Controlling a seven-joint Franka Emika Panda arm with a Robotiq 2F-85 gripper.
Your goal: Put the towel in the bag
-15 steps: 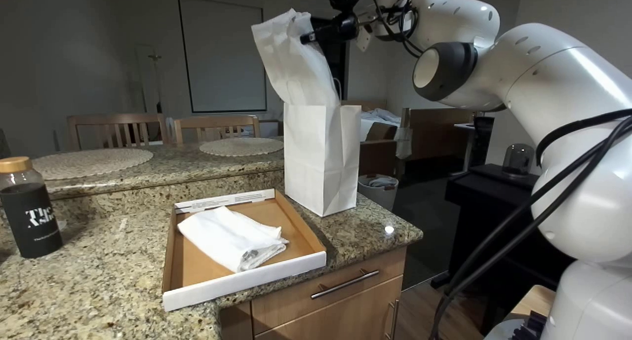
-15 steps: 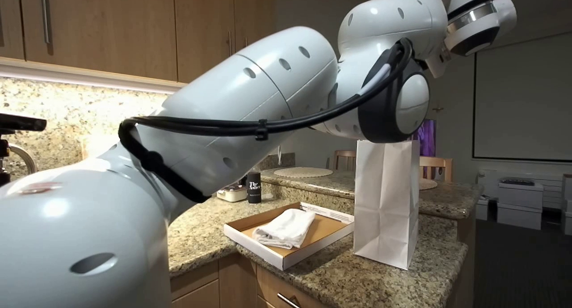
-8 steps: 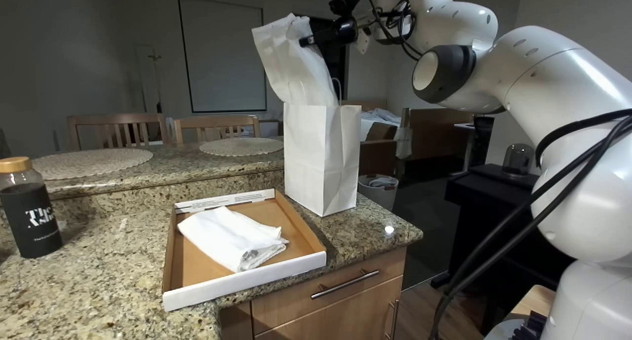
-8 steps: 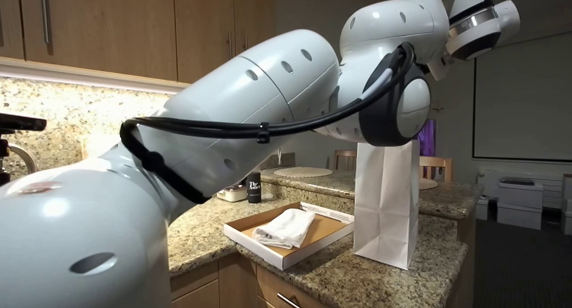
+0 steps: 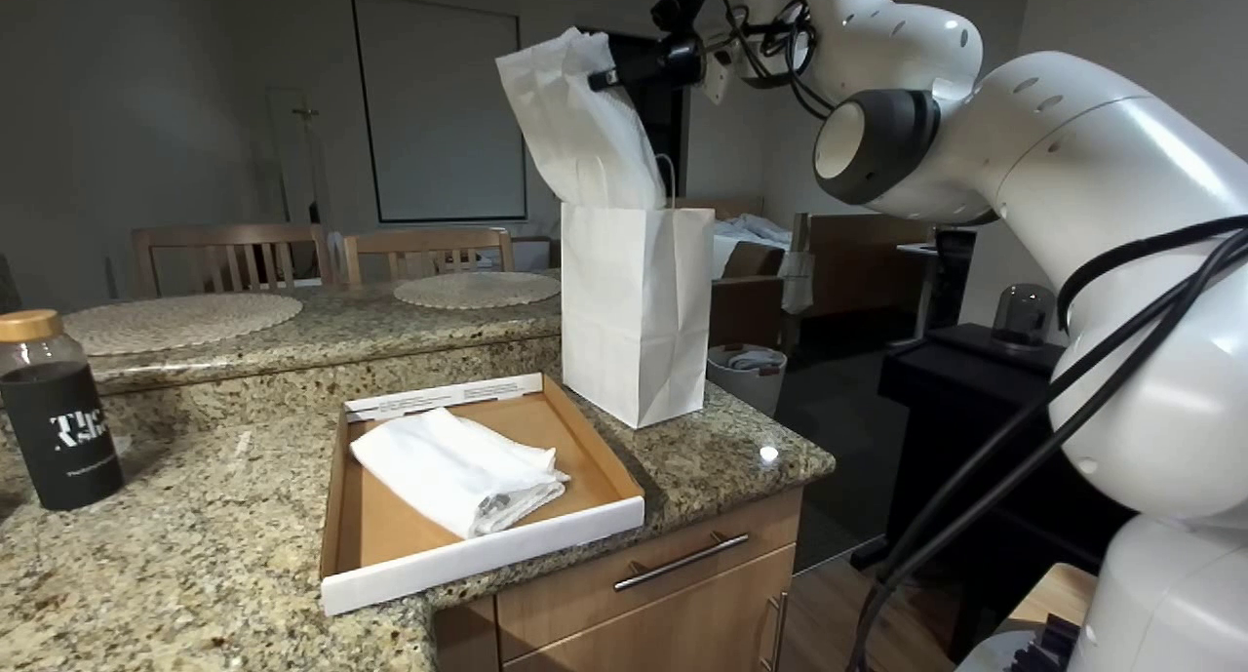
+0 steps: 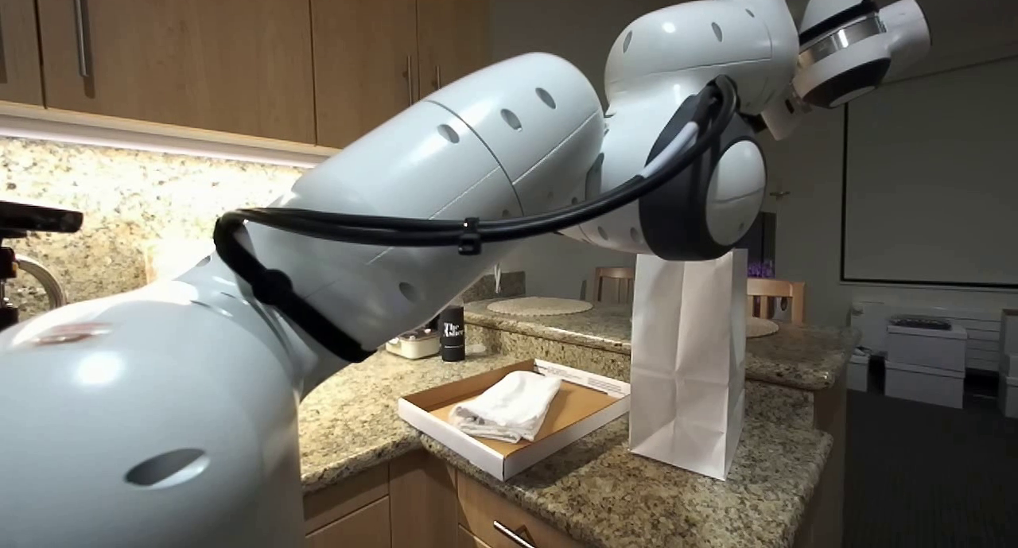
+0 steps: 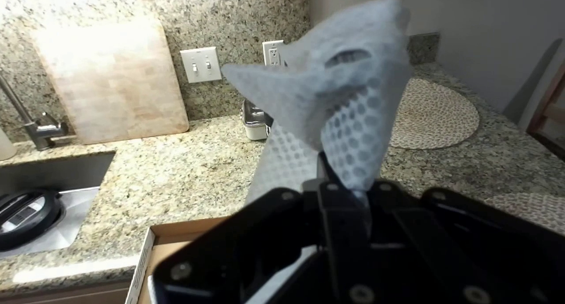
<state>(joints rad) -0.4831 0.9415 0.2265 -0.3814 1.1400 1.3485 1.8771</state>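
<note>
One granite table [image 5: 244, 535] carries the tall white bag [image 5: 634, 311], standing upright, and just beside it the tray [image 5: 487, 555]. The towel [image 5: 575, 116] hangs above the bag, its lower end out of sight at the bag's rim, while a folded white cloth [image 5: 448, 467] lies in the tray; the jaws are clamped tight on the towel near its top.

Bag [image 5: 634, 311] and tray [image 5: 478, 555] in both exterior views, counter [image 7: 198, 176] obliquely below wrist view
</note>
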